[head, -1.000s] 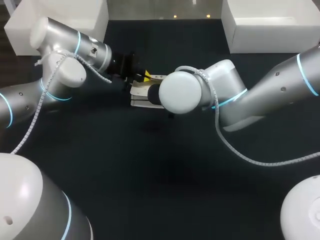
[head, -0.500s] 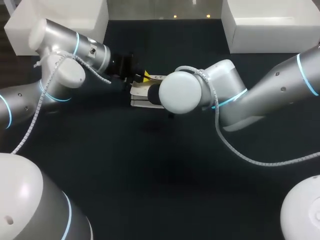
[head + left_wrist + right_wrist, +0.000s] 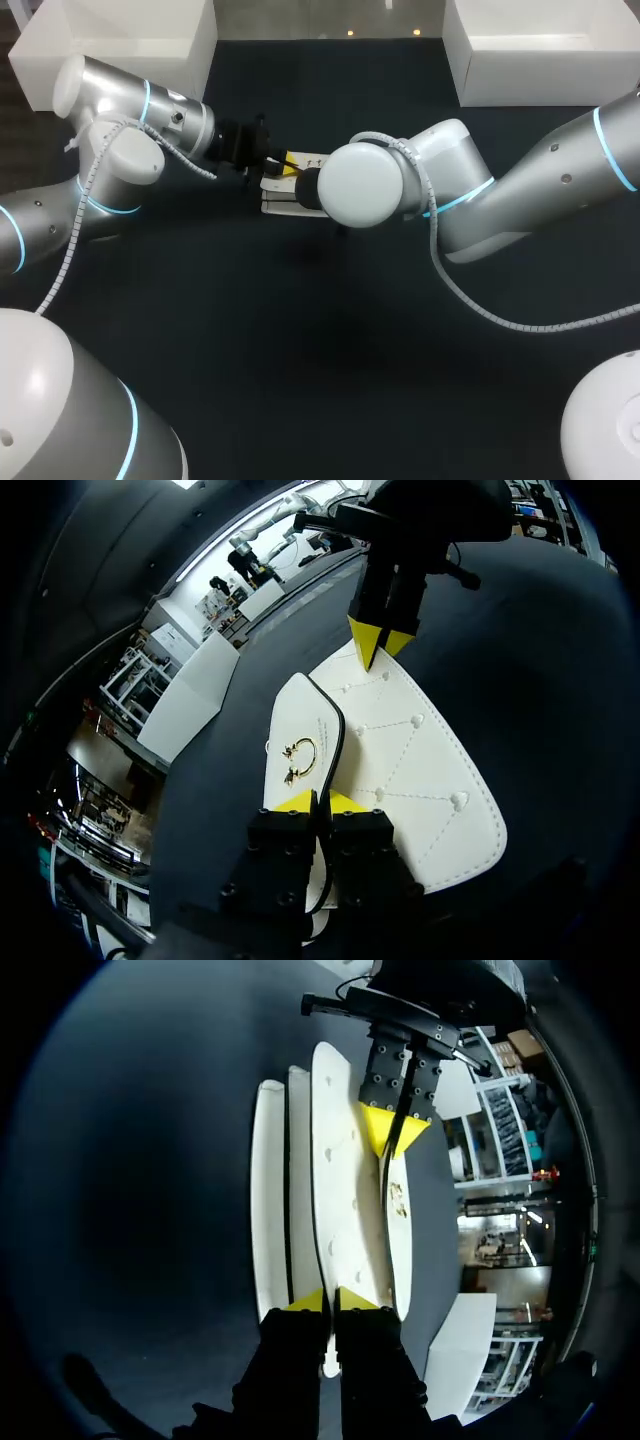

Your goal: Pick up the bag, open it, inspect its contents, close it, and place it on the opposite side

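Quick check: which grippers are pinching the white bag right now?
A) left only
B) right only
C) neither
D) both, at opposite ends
D: the left gripper and the right gripper each pinch an edge of the bag, from opposite ends.

From my station, the bench has a dark, matte, near-black top that fills almost the whole head view. A white box sits at its far left corner and a second white box at its far right corner, well apart. Between them, along the far edge, two small warm light spots glint.
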`<state>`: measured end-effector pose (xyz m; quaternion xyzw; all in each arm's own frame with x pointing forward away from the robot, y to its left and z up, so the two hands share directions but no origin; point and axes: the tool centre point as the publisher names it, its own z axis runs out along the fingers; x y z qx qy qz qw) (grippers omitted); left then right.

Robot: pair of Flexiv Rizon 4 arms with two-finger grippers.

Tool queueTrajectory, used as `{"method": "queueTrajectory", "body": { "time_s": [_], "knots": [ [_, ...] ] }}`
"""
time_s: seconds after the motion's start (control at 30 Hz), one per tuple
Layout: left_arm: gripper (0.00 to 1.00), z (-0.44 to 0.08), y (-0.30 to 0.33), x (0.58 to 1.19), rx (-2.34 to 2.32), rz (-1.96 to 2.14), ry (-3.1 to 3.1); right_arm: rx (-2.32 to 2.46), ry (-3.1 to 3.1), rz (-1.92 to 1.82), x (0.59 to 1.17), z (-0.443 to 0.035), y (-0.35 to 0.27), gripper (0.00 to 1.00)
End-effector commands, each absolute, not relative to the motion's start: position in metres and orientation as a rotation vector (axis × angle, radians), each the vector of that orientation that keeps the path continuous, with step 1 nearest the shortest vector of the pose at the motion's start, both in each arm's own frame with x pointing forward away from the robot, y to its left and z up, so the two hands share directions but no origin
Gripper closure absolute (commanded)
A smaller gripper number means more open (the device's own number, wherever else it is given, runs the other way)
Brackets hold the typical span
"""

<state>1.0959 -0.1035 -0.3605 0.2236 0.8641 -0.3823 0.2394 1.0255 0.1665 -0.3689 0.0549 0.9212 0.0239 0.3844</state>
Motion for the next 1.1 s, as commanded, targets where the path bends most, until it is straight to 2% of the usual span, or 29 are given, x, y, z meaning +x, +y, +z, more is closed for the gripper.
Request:
{"method": "queueTrajectory", "body": {
  "time_s": [0.03, 0.43, 0.47, 0.5, 0.6, 0.67, 0.9, 0.93, 0.97, 1.03, 1.1],
  "knots": [
    [1.0, -0.371, -0.106, 1.094, 0.608, -1.043, 2.347, 0.14, 2.345, 0.061, 1.026, -0.371, 0.167, 1.0],
    [1.0, -0.364, -0.109, 1.095, 0.617, -1.016, 2.343, 0.14, 2.345, 0.061, 1.026, -0.371, 0.167, 1.0],
    [0.94, -0.362, -0.109, 1.095, 0.614, -1.016, 2.341, 0.14, 2.345, 0.061, 1.026, -0.371, 0.167, 1.0],
    [0.78, -0.36, -0.109, 1.096, 0.611, -1.015, 2.337, 0.14, 2.345, 0.061, 1.026, -0.371, 0.167, 1.0],
    [0.67, -0.354, -0.11, 1.096, 0.607, -1.016, 2.326, 0.14, 2.345, 0.061, 1.026, -0.371, 0.167, 1.0],
    [0.66, -0.351, -0.111, 1.096, 0.609, -1.018, 2.317, 0.14, 2.345, 0.061, 1.026, -0.371, 0.167, 1.0],
    [0.79, -0.342, -0.114, 1.093, 0.628, -1.011, 2.297, 0.14, 2.345, 0.061, 1.026, -0.371, 0.167, 1.0],
    [0.82, -0.342, -0.115, 1.093, 0.629, -1.009, 2.299, 0.14, 2.345, 0.061, 1.026, -0.371, 0.167, 1.0],
    [0.93, -0.342, -0.116, 1.094, 0.627, -1.007, 2.301, 0.14, 2.345, 0.061, 1.026, -0.371, 0.167, 1.0],
    [1.0, -0.342, -0.117, 1.093, 0.622, -1.008, 2.305, 0.14, 2.345, 0.061, 1.026, -0.371, 0.167, 1.0],
    [1.0, -0.342, -0.117, 1.091, 0.615, -1.013, 2.308, 0.14, 2.345, 0.061, 1.026, -0.371, 0.167, 1.0]
  ]
}}
